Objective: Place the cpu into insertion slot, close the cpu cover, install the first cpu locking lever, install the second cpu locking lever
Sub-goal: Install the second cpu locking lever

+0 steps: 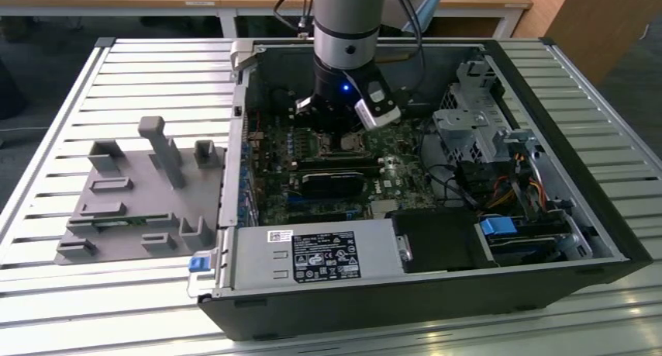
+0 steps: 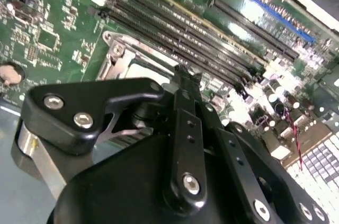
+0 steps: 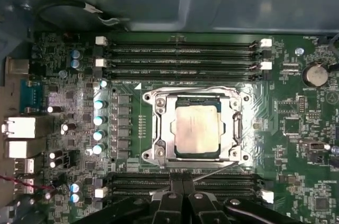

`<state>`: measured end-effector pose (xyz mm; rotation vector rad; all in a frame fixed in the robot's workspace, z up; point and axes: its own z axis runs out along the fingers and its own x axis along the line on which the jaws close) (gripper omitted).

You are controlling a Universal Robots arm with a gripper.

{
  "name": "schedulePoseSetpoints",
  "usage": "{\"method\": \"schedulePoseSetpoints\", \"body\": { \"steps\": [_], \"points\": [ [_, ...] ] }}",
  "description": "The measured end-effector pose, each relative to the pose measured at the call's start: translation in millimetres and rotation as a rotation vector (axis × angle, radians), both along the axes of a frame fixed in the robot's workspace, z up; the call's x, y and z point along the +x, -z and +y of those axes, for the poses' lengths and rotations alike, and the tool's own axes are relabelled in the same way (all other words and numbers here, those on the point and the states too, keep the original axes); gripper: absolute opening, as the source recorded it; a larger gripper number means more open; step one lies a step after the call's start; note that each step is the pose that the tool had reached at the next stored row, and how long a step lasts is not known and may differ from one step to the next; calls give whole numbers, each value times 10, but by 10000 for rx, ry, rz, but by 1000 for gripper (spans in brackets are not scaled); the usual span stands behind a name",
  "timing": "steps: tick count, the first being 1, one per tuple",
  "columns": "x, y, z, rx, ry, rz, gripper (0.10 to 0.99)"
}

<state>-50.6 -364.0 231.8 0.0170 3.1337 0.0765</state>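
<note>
We find the small square cpu point(image 3: 197, 130) with its pale silver-grey metal top seated in the black insertion slot point(image 3: 197, 156), framed by the thin silvery cpu cover point(image 3: 160, 128) lying flat over it. We hold the black gripper point(image 3: 183, 191) pressed together and empty, just beside the socket's edge, near a thin lever wire point(image 3: 214, 171). Long black memory slots point(image 3: 180, 54) flank the socket on two sides, limiting lateral room.

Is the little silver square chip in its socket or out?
In. The pale silver square chip lies flat inside the silvery metal frame on the green board.

Open room above the insertion slot point(image 3: 197, 128), flanked closely by memory slots point(image 3: 183, 57) and capacitors point(image 3: 99, 123).
</note>
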Motion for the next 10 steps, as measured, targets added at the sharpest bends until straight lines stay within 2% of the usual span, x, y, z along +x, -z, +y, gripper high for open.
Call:
{"method": "schedulePoseSetpoints", "body": {
  "steps": [2, 6, 10],
  "points": [
    [-9, 3, -32, 153, 2, -1, 106],
    [-26, 6, -101, 226, 2, -1, 106],
    [-68, 27, -114, 277, 2, -3, 106]
  ]
}}
